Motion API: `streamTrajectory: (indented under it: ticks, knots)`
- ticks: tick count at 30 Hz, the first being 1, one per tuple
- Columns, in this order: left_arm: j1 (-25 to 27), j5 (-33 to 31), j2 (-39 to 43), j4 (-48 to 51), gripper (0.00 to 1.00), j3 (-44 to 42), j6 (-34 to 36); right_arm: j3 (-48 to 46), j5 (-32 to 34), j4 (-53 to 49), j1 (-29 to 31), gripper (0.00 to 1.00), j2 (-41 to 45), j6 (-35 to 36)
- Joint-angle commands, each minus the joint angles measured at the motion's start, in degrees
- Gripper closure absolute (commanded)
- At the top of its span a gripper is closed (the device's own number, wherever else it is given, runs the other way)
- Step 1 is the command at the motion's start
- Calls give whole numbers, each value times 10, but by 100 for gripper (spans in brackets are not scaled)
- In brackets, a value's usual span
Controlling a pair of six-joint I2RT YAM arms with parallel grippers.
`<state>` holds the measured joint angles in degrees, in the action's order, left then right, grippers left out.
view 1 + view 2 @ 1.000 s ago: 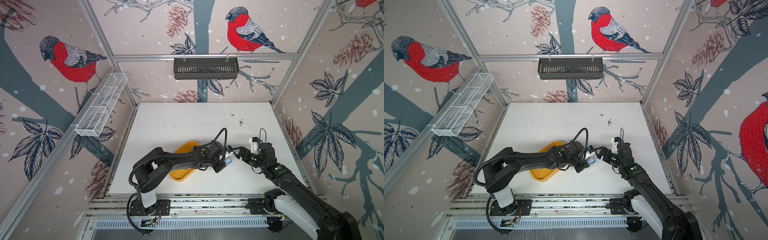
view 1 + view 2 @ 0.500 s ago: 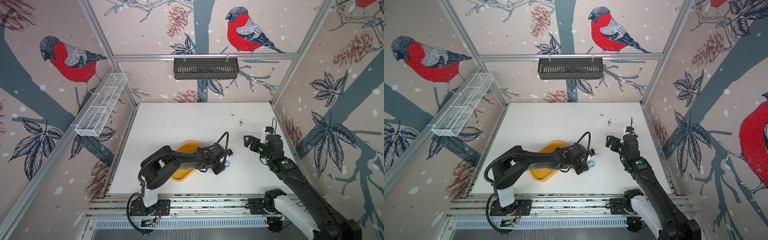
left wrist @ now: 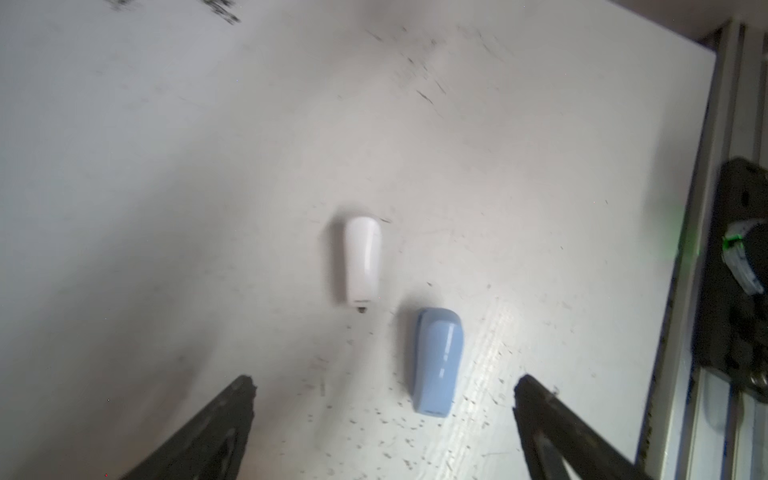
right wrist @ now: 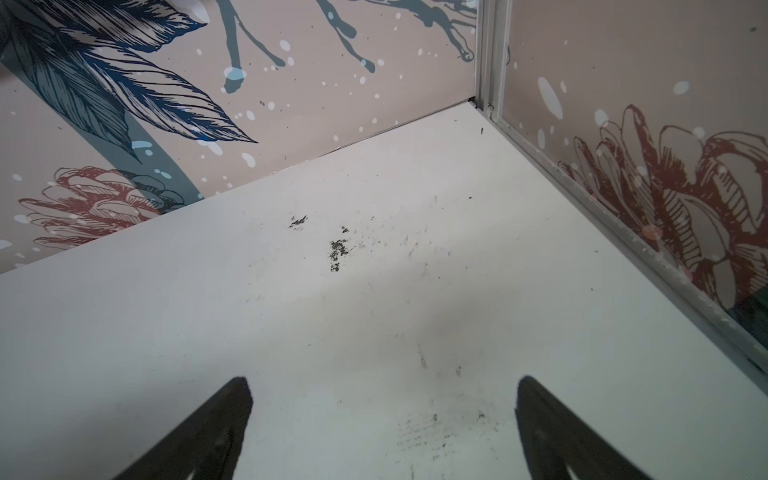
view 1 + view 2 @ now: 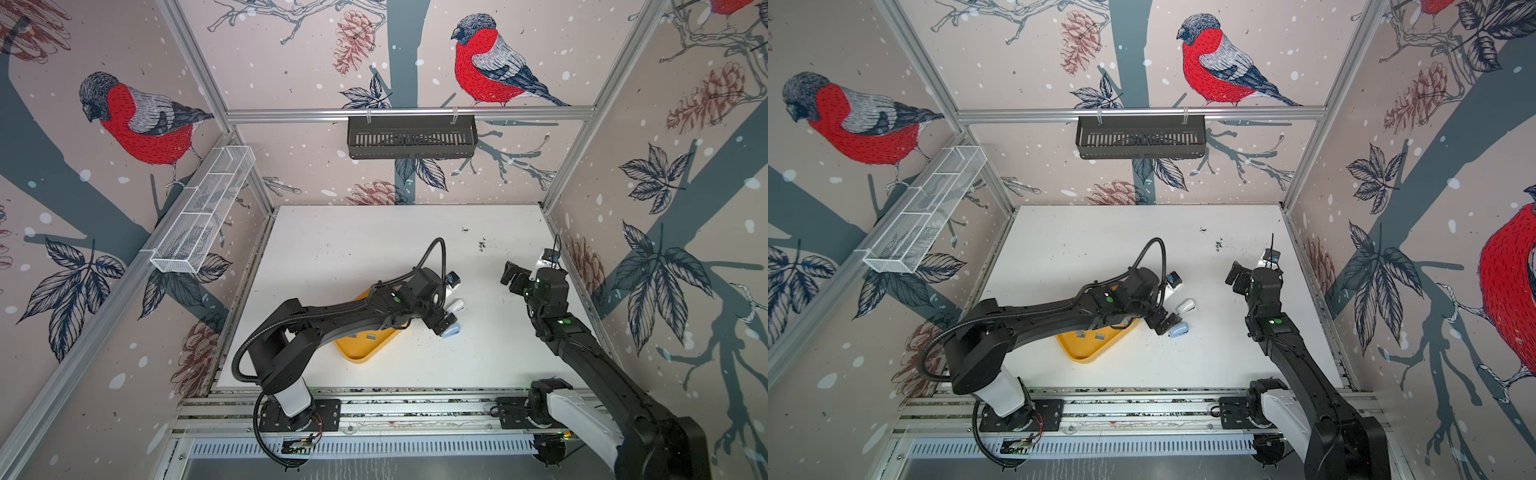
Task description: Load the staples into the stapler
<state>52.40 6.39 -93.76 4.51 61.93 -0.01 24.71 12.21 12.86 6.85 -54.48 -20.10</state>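
Observation:
The stapler shows as two small rounded pieces lying apart on the white table (image 5: 374, 249): a light-blue one (image 3: 438, 365) (image 5: 1179, 331) and a white one (image 3: 363, 262) (image 5: 1185, 306). My left gripper (image 3: 384, 380) (image 5: 1166, 309) hangs open just short of them and holds nothing. The blue piece lies close ahead of one fingertip (image 3: 530, 390). Grey strips of staples (image 5: 1080, 333) (image 5: 371, 337) lie in the yellow tray (image 5: 1084, 355) (image 5: 353, 355), partly under the left arm. My right gripper (image 4: 384, 382) (image 5: 513, 276) is open and empty, raised near the right wall.
A black slotted basket (image 5: 411, 137) hangs on the back rail. A white wire basket (image 5: 203, 216) is mounted on the left wall. Dark specks (image 4: 338, 249) mark the table toward the back right corner. Aluminium rails (image 5: 415, 409) carry both arm bases along the front edge.
The two grippers met over the stapler a second ago. The right arm has since pulled away to the right wall. The left gripper has opened, leaving the blue and white pieces on the table.

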Motion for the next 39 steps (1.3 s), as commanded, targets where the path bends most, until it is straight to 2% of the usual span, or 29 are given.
streamTrajectory:
  ticks: [1,5,8,10,13,14,16,18,20,21,22,23,26,31,35,39]
  knots:
    - [-51,-12,35,-33,3,-7,-12,-26,38,151,-5,0,-28,85]
    - [-127,-78,75,-55,4,-25,-25,-71,53,269,-16,0,-88,129]
    - [-214,-84,100,-84,4,-59,-34,-128,39,420,-23,0,-147,146]
    - [-289,-66,119,-129,4,-102,-35,-156,33,523,-26,0,-192,152]
    - [-373,-82,157,-218,4,-175,-43,-159,1,572,-37,0,-223,167]
    - [-393,-86,164,-226,4,-184,-43,-156,-17,566,-46,0,-231,163]
    - [-428,-96,172,-244,4,-199,-40,-170,-57,619,-53,0,-263,170]
    - [-454,-97,174,-294,3,-232,-35,-176,-67,671,-51,0,-308,179]
    - [-468,-98,172,-355,3,-272,-14,-177,-97,707,-52,0,-330,193]
    - [-473,-99,170,-389,3,-296,-6,-163,-98,667,-51,0,-321,193]
    - [-481,-71,167,-427,3,-323,16,-140,-77,604,-51,0,-309,184]
    - [-483,-74,166,-459,3,-345,23,-120,-51,561,-51,0,-308,169]
    - [-485,-108,172,-514,3,-393,21,-121,-31,569,-55,0,-311,160]
    - [-500,-97,140,-630,3,-451,14,-114,-35,561,-55,0,-316,160]
    - [-504,-81,73,-742,3,-480,17,-111,-35,554,-55,0,-316,160]
    - [-512,-69,76,-713,3,-470,11,-112,-36,558,-55,0,-316,161]
